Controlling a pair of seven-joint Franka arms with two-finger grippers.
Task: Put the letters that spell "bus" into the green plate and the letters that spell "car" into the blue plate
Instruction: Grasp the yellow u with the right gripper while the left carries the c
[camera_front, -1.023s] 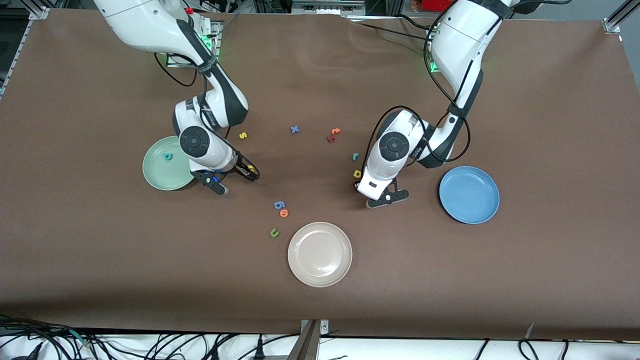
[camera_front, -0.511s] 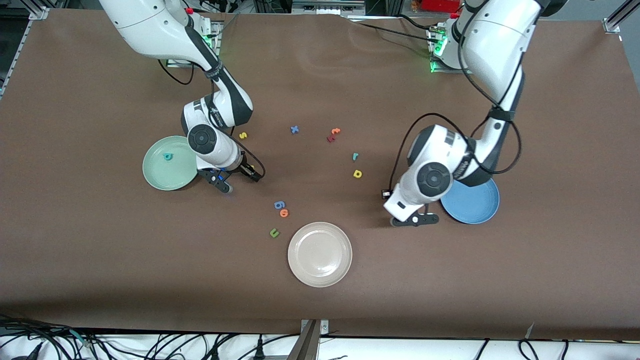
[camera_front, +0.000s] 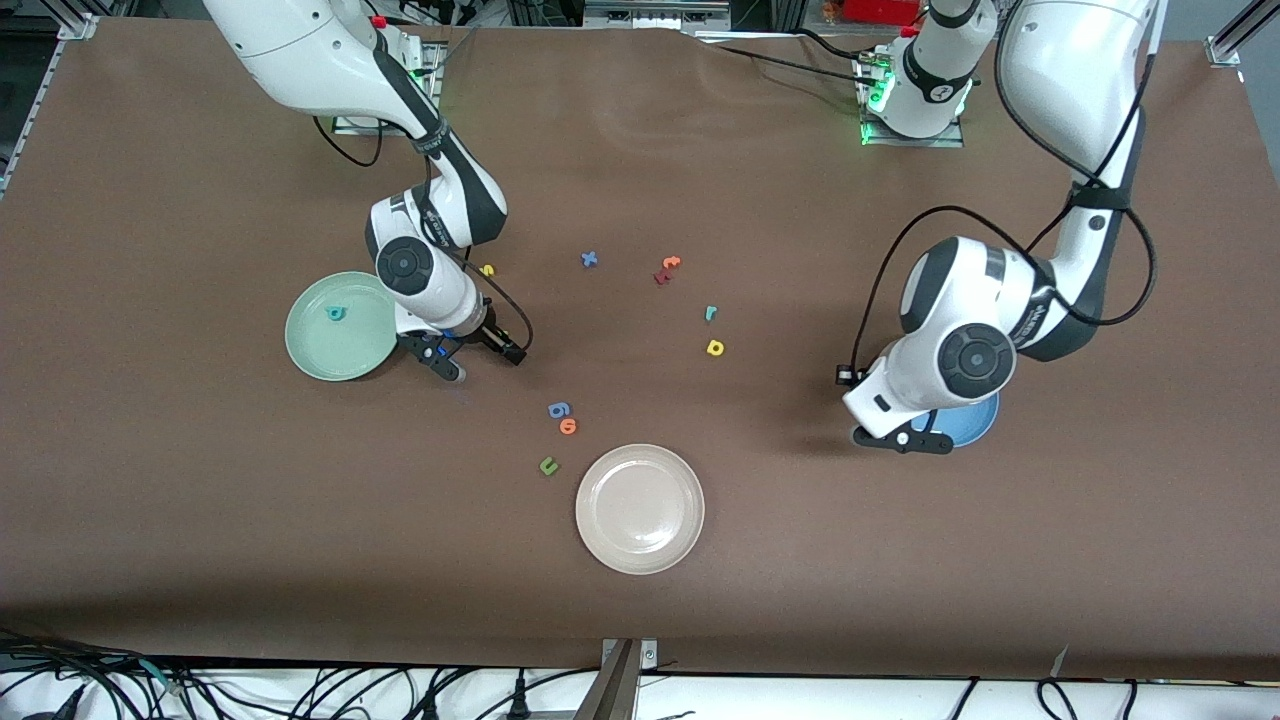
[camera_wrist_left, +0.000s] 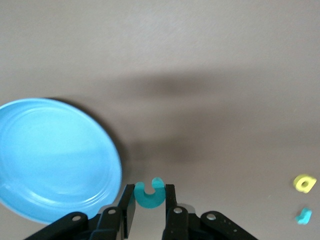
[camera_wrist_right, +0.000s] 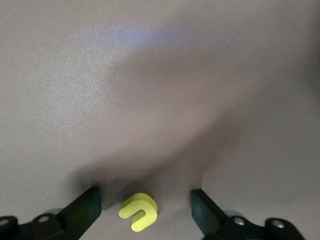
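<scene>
Teal c (camera_wrist_left: 149, 193) pinched in left hand (camera_wrist_left: 149, 210) by blue plate (camera_wrist_left: 55, 160) rim, right hand (camera_wrist_right: 145, 205) open round yellow u (camera_wrist_right: 138, 211).

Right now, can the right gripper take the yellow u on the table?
Probably yes. The right gripper is open and low over the table, the yellow u lies between its fingers, and nothing else is in the way.

You see a plain brown table (camera_front: 200, 550) carrying a pale mint-green plate (camera_front: 320, 355), a medium-blue plate (camera_wrist_left: 50, 160) and a beige-white plate (camera_front: 640, 509). The c (camera_wrist_left: 149, 194) is teal, like the b (camera_front: 336, 313) and r (camera_front: 710, 313). The u (camera_wrist_right: 138, 211), s (camera_front: 487, 270) and a (camera_front: 715, 348) are yellow. Your arms are white with black grippers.
</scene>
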